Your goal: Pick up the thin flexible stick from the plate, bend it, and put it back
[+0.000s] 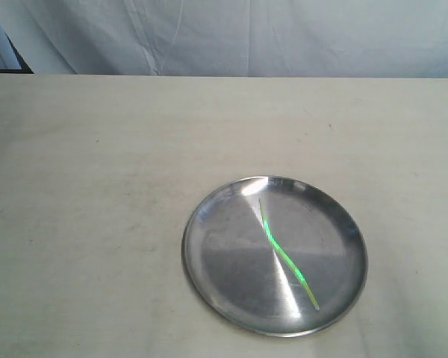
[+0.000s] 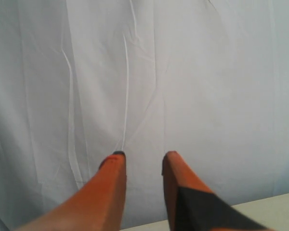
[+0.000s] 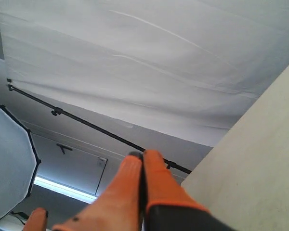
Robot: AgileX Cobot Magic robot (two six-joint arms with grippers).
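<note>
The round silver plate (image 1: 209, 257) rests on the table toward the front right in the exterior view. On it lies the thin neon-green stick (image 1: 285, 255), gently curved, running from the plate's upper middle down to its lower right. Neither arm shows in the exterior view. In the left wrist view my left gripper (image 2: 143, 155) stands open, its orange fingers apart with nothing between them, facing a white cloth. In the right wrist view my right gripper (image 3: 142, 154) is shut, its orange fingers pressed together on nothing, pointing about level, high above the table.
A pale beige table (image 1: 97, 209) fills most of the exterior view, with a white cloth backdrop (image 1: 246, 33) behind its far edge. The right wrist view shows a black rod (image 3: 86, 123), a studio softbox (image 3: 9, 159) and a table edge (image 3: 260, 144).
</note>
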